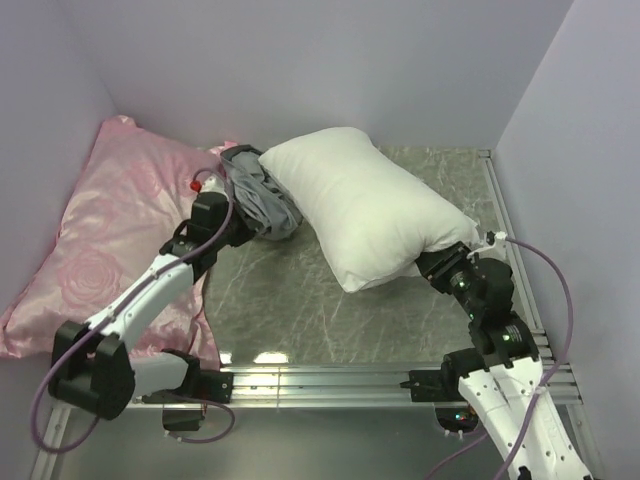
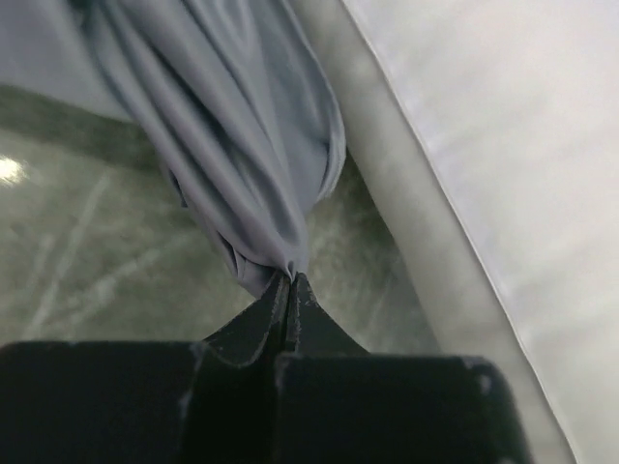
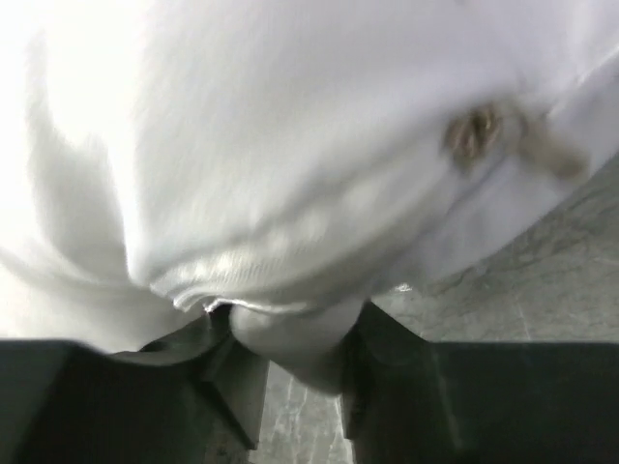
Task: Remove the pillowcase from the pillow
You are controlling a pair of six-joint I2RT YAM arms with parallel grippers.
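Looks like the tail end of the stripping step to me. The pillowcase (image 1: 262, 195) is bunched into a grey wad on the table (image 1: 290, 300), right against the left end of the pillow (image 1: 370, 205), which lies bare and white across the middle of the table.

The left gripper (image 2: 290, 280) has its fingers pressed together on a gathered fold of the pillowcase (image 2: 242, 145), and the cloth hangs from that pinch in pleats. The right gripper (image 3: 290, 329) has its fingers either side of a fat corner fold of the pillow (image 3: 290, 174), touching it on both sides. So it's a pinch, but I can't tell how tight.

As for what's in what, the sleeve looks collapsed with nothing filling it. From the top view I can't tell if the pillow's left corner is tucked under the wad's edge.

I reckon the next move is for the left arm to let go of the wad, with the right letting go of the pillow. The 1 thing to dodge is the pink rose pillow (image 1: 100, 220) lying just beside the wad.
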